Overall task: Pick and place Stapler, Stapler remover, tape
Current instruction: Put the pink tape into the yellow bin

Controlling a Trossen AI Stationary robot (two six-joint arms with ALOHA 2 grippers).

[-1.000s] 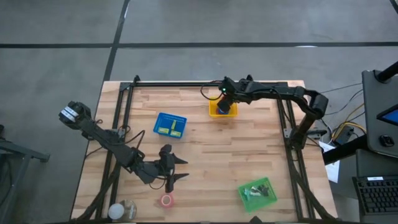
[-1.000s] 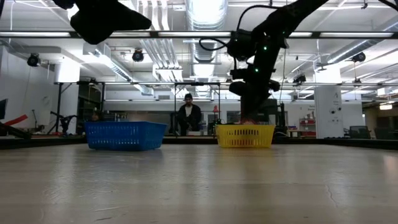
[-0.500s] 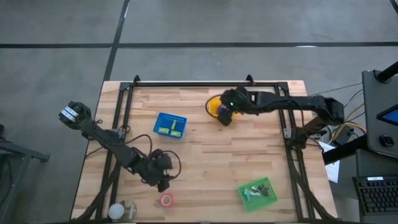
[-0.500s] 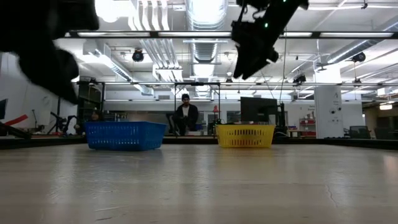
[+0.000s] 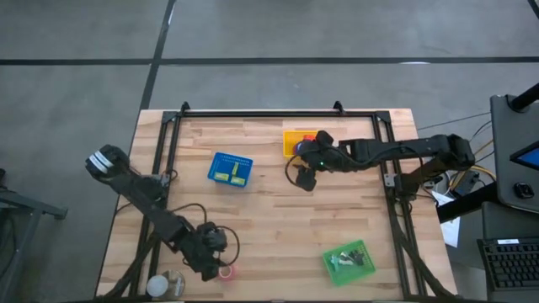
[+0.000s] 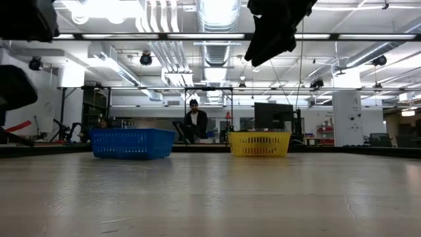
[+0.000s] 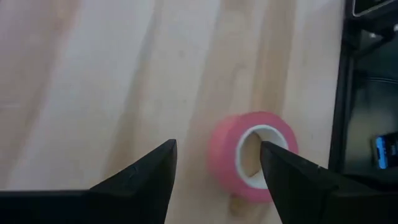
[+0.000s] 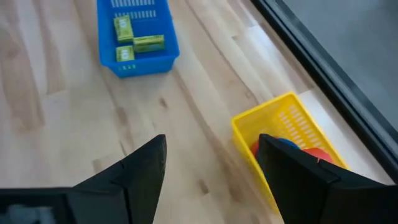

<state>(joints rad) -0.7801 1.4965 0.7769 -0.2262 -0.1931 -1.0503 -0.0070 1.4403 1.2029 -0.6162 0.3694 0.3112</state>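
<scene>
A red tape roll (image 7: 249, 155) with a pale centre lies flat on the wood; in the high view the red tape roll (image 5: 226, 271) sits near the table's near edge. My left gripper (image 7: 217, 149) hangs open just above it, one finger in front of the roll's hole and the other over bare wood. My right gripper (image 8: 211, 140) is open and empty, above the table a little nearer than the yellow basket (image 8: 286, 134). That basket holds a blue roll (image 8: 283, 144) and a red roll (image 8: 314, 155). From overhead, my right gripper (image 5: 305, 178) is at mid-table.
A blue basket (image 5: 230, 169) with yellow-green items stands left of centre. A green basket (image 5: 348, 261) sits near the near right corner. A pale round object (image 5: 164, 284) lies at the near left corner. A person (image 6: 193, 122) sits far behind the table.
My left gripper has moved toward the table's near edge and down to the red tape roll, tipping its fingers downward. My right gripper has risen out of the yellow basket and drawn back toward the table's middle, high above the wood.
</scene>
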